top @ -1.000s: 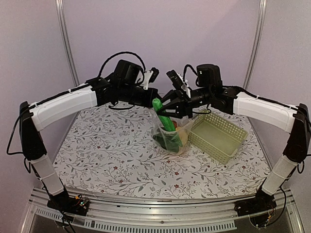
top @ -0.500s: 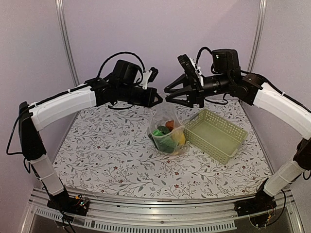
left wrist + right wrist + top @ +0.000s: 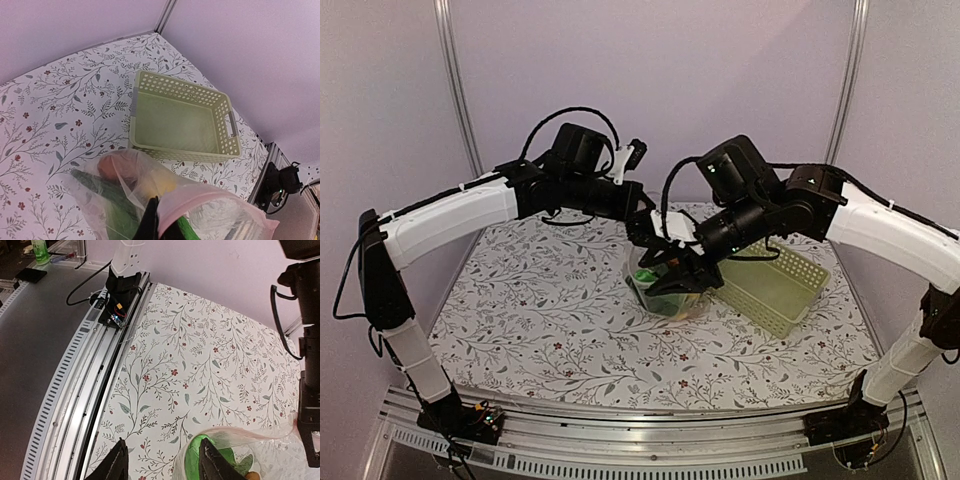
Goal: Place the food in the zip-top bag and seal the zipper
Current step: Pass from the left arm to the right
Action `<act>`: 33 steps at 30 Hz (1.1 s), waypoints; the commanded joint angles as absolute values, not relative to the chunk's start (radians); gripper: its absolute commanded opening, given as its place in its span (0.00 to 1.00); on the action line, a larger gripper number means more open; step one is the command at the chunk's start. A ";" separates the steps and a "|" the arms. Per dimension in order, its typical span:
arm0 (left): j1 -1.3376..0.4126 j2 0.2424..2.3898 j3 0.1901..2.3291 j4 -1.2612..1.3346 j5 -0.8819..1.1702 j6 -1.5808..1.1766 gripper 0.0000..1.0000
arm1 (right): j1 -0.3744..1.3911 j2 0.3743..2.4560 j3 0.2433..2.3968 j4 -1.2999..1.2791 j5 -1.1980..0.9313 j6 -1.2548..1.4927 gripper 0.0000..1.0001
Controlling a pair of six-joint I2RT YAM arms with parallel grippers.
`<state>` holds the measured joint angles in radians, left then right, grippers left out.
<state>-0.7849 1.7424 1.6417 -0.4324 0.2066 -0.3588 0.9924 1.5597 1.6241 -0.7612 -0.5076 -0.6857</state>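
My left pincer (image 3: 151, 222) is pinched fully shut on the mouth edge of the zip-top bag (image 3: 672, 292), right where the pale pink zipper (image 3: 200, 196) begins. From that grip the strip arcs away to the right, and the clear plastic hangs below my fingertips with its bottom down on the flowered table (image 3: 200, 355).

Through the film under this pincer I see the food. A dark green cucumber (image 3: 97, 185) slants down to the right, a reddish-brown round piece (image 3: 106, 167) sits just beyond it, and a yellow fruit (image 3: 165, 184) lies a little to the right. All of it is inside the bag. The pale green basket (image 3: 180, 86) stands past the bag on the far side of this pincer, close to it. I cannot tell whether the two touch.

My right pincer (image 3: 165, 465) stands about half open and has hold of nothing, with bare tablecloth showing between its two fingers (image 3: 116, 464). It is at the near side of the bag, about level with and close to my left pincer. The bag's crinkled edge and a bright green piece (image 3: 196, 454) inside it lie just ahead of the right-hand finger. Whether that finger touches the plastic I cannot tell.
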 commanded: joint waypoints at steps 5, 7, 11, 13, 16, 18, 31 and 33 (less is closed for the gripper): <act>-0.772 1.695 1.655 -0.459 0.209 -0.335 0.00 | 1.034 1.646 1.659 -0.846 -0.161 -0.702 0.47; -0.772 1.689 1.647 -0.461 0.207 -0.331 0.00 | 1.034 1.665 1.666 -0.862 -0.146 -0.706 0.46; -0.772 1.677 1.635 -0.462 0.206 -0.323 0.00 | 1.038 1.682 1.664 -0.875 -0.158 -0.712 0.41; -0.771 1.675 1.632 -0.462 0.207 -0.321 0.00 | 1.042 1.690 1.664 -0.877 -0.149 -0.713 0.35; -0.772 1.668 1.629 -0.463 0.210 -0.315 0.00 | 1.045 1.706 1.688 -0.884 -0.125 -0.716 0.04; -0.772 1.662 1.629 -0.473 0.201 -0.305 0.00 | 1.045 1.716 1.729 -0.905 -0.102 -0.707 0.00; -0.723 1.509 1.550 -0.503 0.086 -0.187 0.03 | 0.899 1.607 1.749 -0.877 -0.050 -0.791 0.00; -0.720 1.493 1.528 -0.475 0.143 -0.169 0.14 | 0.890 1.610 1.754 -0.878 -0.060 -0.790 0.00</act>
